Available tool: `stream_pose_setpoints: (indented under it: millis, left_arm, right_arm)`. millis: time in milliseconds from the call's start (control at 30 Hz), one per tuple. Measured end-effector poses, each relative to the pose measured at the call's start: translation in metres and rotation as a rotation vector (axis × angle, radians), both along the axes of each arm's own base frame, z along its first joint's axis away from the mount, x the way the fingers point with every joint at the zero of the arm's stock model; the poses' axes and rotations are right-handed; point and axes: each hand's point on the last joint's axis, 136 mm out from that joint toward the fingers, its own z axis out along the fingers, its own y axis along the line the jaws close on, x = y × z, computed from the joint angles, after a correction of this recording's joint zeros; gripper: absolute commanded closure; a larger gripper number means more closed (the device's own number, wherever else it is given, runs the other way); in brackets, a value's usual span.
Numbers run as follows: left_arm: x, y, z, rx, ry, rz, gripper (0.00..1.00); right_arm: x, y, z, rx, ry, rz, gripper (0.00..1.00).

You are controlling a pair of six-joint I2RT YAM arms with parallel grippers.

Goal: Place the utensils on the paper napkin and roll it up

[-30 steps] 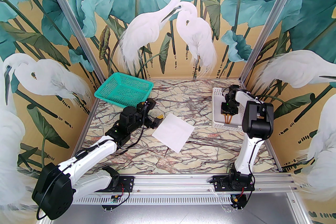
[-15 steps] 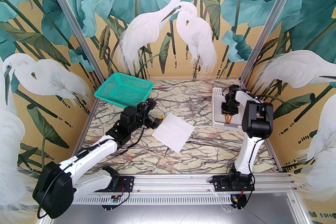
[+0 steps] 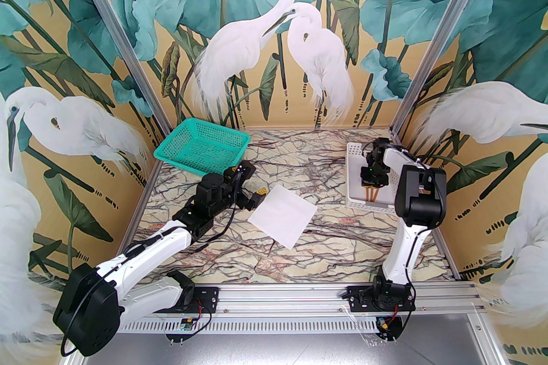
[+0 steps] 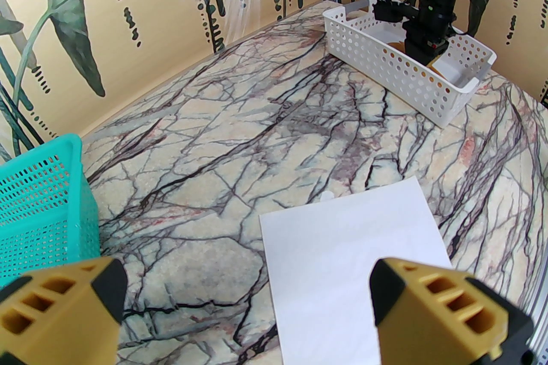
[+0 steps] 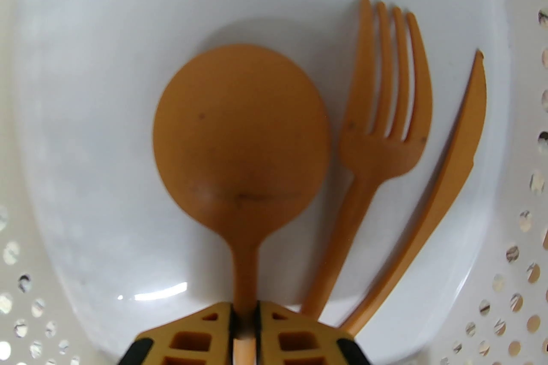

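Two claws work here. The left gripper (image 4: 248,288), spread wide, hovers at the napkin's (image 3: 282,214) 10 o'clock side and could nudge it. In the basket (image 4: 385,63) at 2 o'clock, the right gripper (image 5: 244,322) pinches the spoon (image 5: 242,128) by its handle. That thin stem may swivel, dragging the fork (image 5: 381,132) just beside it.

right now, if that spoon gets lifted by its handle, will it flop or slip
Probably stiff and light: the spoon looks thin, its handle straight. The right gripper pinches only that handle, so the wide bowl might pivot.
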Motion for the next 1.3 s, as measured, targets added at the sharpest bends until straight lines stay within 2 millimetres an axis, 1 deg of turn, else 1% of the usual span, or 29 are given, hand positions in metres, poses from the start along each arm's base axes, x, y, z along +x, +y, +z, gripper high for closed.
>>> stream_pose_setpoints:
  millis: [67, 167, 300, 367, 467, 500, 600, 700, 733, 800, 933, 1000, 1033, 1100, 1300]
  left_arm:
    - [-0.001, -0.001, 0.0, 0.0, -0.001, -0.005, 0.01]
    - [-0.002, -0.003, 0.0, 0.001, -0.003, -0.024, 0.01]
    - [-0.005, -0.006, 0.001, 0.004, -0.01, -0.052, 0.01]
    - [-0.008, -0.007, 0.001, 0.007, -0.016, -0.069, 0.01]
    - [-0.012, -0.009, -0.002, 0.022, -0.026, -0.098, 0.01]
    - [-0.014, -0.01, -0.004, 0.028, -0.031, -0.111, 0.01]
    - [-0.019, -0.012, -0.01, 0.051, -0.037, -0.152, 0.01]
    - [-0.028, -0.016, -0.017, 0.086, -0.046, -0.215, 0.01]
    - [-0.031, -0.017, -0.017, 0.094, -0.053, -0.232, 0.01]
    - [-0.036, -0.017, -0.016, 0.113, -0.067, -0.259, 0.0]
    - [-0.045, -0.017, -0.01, 0.138, -0.104, -0.303, 0.01]
    - [-0.049, -0.017, -0.009, 0.149, -0.123, -0.325, 0.01]
    - [-0.051, -0.017, -0.009, 0.152, -0.127, -0.334, 0.01]
    - [-0.057, -0.016, -0.012, 0.163, -0.133, -0.354, 0.01]
    - [-0.066, -0.016, -0.025, 0.203, -0.128, -0.403, 0.01]
  right_arm:
    - [0.002, 0.002, 0.012, -0.004, -0.028, 0.006, 0.84]
    - [0.004, 0.005, 0.036, -0.015, -0.084, 0.013, 0.84]
    - [0.006, 0.008, 0.073, -0.028, -0.17, 0.016, 0.84]
    - [0.005, 0.011, 0.094, -0.03, -0.218, 0.017, 0.84]
    - [0.001, 0.019, 0.12, -0.023, -0.276, 0.025, 0.84]
    - [-0.001, 0.025, 0.13, -0.015, -0.3, 0.034, 0.84]
    - [-0.005, 0.041, 0.149, 0.006, -0.343, 0.057, 0.84]
    - [-0.012, 0.068, 0.169, 0.046, -0.386, 0.097, 0.85]
    - [-0.014, 0.075, 0.173, 0.058, -0.393, 0.107, 0.85]
    - [-0.019, 0.099, 0.183, 0.104, -0.417, 0.143, 0.85]
    - [-0.03, 0.147, 0.196, 0.199, -0.435, 0.214, 0.85]
    - [-0.037, 0.173, 0.197, 0.245, -0.43, 0.256, 0.85]
    - [-0.039, 0.183, 0.196, 0.26, -0.426, 0.269, 0.85]
    - [-0.048, 0.207, 0.191, 0.298, -0.407, 0.304, 0.85]
    - [-0.072, 0.249, 0.169, 0.362, -0.339, 0.346, 0.85]
